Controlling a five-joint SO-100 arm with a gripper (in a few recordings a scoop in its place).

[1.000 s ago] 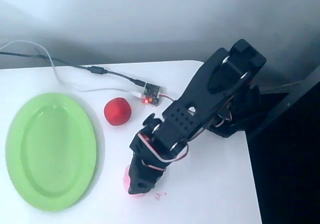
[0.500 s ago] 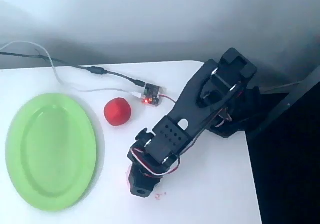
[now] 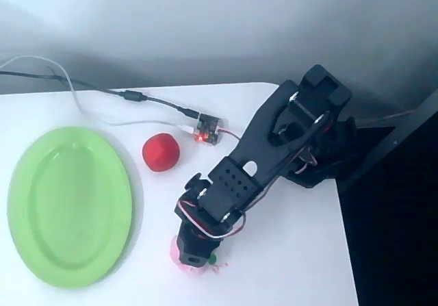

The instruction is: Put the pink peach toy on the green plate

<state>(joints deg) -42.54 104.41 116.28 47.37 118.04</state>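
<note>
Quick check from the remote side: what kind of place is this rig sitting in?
Probably a hobby or lab tabletop, not a kitchen: a plain white table against a grey wall, a bare circuit board with loose cables, and toy props, namely a red ball and a green plate.

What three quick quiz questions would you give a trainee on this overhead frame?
1. True or false: the pink peach toy already lies on the green plate.
2. What lies between the plate and the small circuit board? A) red ball B) cup C) spoon
3. Fill in: the gripper is directly over the ____.

Key: 1 false, it sits on the white table, mostly hidden under the gripper; 2 A, the red ball; 3 peach toy.
</note>
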